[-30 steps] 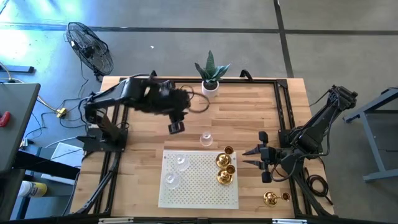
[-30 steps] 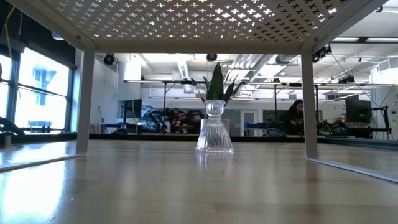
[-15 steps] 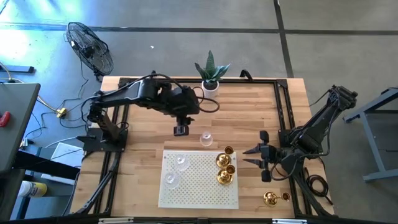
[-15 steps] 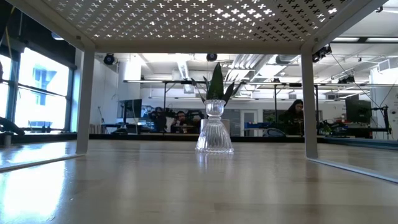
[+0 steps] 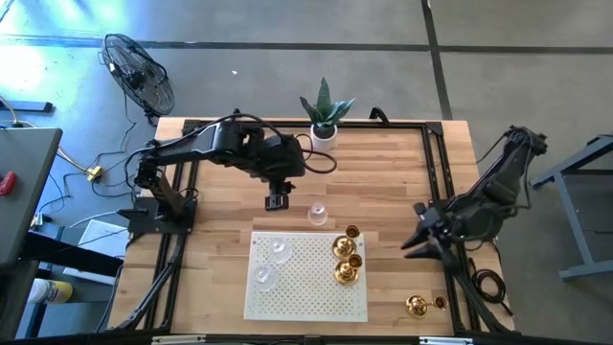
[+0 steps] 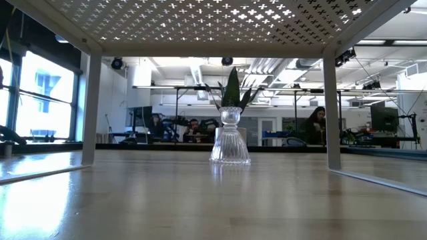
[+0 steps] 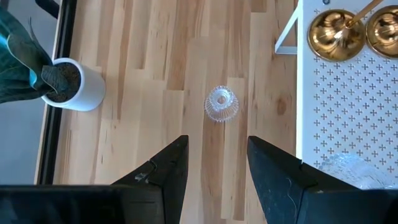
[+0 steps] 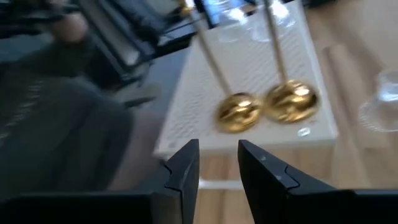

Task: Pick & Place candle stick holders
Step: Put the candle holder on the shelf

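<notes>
Overhead, the light wooden plank counter carries a white perforated metal rack at about six o'clock. On this rack stand two clear glass candle stick holders toward its nine o'clock side and two shiny gold brass candle stick holders with round bases along its three o'clock edge, with the round cup top of one at the rack's one o'clock corner. A third clear glass holder stands upright on the bare counter just beyond the rack's twelve o'clock edge; in the low view it appears between the rack's legs as a ribbed, bell-shaped glass piece. Another gold brass holder sits on the counter at about four o'clock, well apart from the rack.

The left hand hovers above the counter at nine o'clock of the lone glass holder, near it but not touching. Its fingers stand apart and hold nothing, with the glass holder ahead of them and the white round pot with a green plant off to one side.

The right hand is moving at the counter's three o'clock edge, its fingers apart with a narrow gap and empty, facing the rack's brass holders.
</notes>
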Controlling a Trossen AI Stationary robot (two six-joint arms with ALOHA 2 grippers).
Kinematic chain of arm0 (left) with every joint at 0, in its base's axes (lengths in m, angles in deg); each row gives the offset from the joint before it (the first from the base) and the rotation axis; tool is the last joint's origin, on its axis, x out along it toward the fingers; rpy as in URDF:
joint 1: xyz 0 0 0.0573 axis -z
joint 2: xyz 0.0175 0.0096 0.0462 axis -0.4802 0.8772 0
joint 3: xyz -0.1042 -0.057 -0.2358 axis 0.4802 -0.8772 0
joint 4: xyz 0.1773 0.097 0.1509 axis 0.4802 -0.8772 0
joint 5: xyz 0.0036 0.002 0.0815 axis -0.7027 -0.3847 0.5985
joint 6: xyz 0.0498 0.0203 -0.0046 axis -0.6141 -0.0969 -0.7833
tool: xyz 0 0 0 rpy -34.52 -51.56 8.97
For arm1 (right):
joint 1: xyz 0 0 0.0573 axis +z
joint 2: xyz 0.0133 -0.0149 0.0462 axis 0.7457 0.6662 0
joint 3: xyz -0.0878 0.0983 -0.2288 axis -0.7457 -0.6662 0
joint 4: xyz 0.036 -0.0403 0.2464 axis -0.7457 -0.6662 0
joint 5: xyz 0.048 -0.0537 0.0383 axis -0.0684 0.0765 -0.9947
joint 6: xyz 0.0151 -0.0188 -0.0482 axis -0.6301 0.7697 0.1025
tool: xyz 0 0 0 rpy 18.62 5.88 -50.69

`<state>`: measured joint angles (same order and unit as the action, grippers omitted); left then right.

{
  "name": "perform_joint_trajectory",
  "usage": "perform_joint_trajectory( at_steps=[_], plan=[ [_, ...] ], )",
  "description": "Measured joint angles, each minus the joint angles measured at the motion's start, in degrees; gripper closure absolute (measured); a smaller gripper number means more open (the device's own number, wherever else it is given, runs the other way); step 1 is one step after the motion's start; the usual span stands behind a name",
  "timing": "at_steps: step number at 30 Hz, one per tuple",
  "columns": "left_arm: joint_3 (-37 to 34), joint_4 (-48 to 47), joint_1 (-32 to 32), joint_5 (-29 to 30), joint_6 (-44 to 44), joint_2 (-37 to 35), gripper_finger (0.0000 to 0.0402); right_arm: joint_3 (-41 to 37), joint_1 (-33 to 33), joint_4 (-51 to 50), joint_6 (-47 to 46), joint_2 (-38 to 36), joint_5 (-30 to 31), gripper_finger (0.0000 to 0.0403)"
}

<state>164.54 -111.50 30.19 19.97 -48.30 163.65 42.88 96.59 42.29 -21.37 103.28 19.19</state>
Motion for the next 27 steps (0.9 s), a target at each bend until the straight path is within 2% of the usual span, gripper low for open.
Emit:
perform_joint_trajectory(
  at_steps=[5,11,16,22,27],
  plan=[
    [0.0,-0.8,0.0,0.0,2.5,0.0,0.0243,0.0,2.4,-7.2,-6.4,-3.4,-4.3,0.0299],
    [0.0,-2.6,0.0,0.0,2.9,0.0,0.0243,0.0,5.2,-15.3,-29.4,-4.3,-5.6,0.0299],
    [0.0,-2.9,0.0,0.0,2.9,0.0,0.0243,0.0,6.6,-14.3,-44.7,-2.5,-5.6,0.0299],
    [0.0,-2.9,0.0,0.0,2.9,0.0,0.0243,0.0,7.4,-17.6,-65.0,1.0,-7.3,0.0299],
    [0.0,-3.6,0.0,0.0,4.3,0.0,0.0243,0.0,8.3,-19.4,-75.5,4.7,-10.7,0.0299]
  ],
)
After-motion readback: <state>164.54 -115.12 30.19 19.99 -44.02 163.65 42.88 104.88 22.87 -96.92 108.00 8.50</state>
